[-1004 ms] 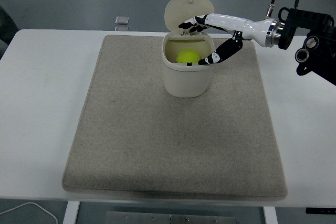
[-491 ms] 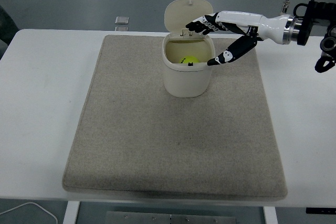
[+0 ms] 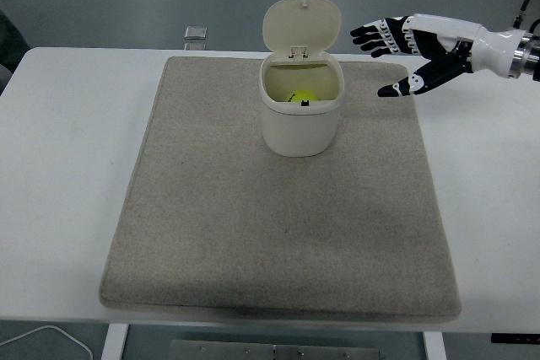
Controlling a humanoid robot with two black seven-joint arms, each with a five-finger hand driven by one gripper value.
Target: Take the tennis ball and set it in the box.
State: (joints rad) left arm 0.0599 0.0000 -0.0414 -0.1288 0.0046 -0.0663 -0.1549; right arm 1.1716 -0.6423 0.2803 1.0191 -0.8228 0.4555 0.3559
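Right hand has pulled away, fingers wide, tennis ball inside box.

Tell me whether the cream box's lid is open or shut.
Open. The round hinged lid stands upright behind the cream plastic box, and the yellow tennis ball shows inside.

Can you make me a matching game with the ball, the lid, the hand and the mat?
Things:
1. ball
2. lid
3. right hand
4. mat

Places or states:
A. flipped up, open
B. lying flat on the table
C. inside the box
D. right of the box, fingers spread, holding nothing

Pairs: 1-C, 2-A, 3-D, 4-B
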